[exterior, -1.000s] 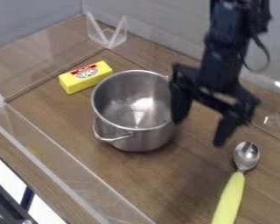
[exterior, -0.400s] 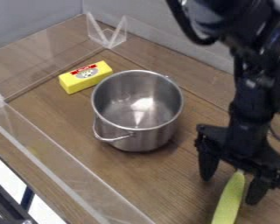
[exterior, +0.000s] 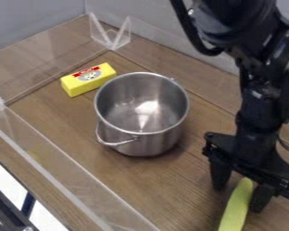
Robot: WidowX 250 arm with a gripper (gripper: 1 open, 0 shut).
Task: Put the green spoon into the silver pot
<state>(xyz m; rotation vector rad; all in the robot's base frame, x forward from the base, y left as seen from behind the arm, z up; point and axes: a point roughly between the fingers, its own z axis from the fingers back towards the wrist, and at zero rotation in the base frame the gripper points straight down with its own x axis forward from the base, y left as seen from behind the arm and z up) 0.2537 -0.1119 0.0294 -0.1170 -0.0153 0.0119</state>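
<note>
The silver pot stands empty in the middle of the wooden table, its loop handle toward the front left. The green spoon lies at the front right; only its yellow-green handle shows, and its metal bowl is hidden behind my gripper. My gripper points straight down, low over the upper end of the handle. One black finger stands on each side of the handle, and the gap between them is wider than the handle. I cannot see any contact with the spoon.
A yellow block with a red label lies left of the pot. A clear plastic stand sits at the back. Clear plastic walls run along the table's left and front edges.
My gripper has moved from beside the pot toward the front right and down onto the spoon, now covering its metal bowl. The fingers stand slightly closer together than half a second ago.
</note>
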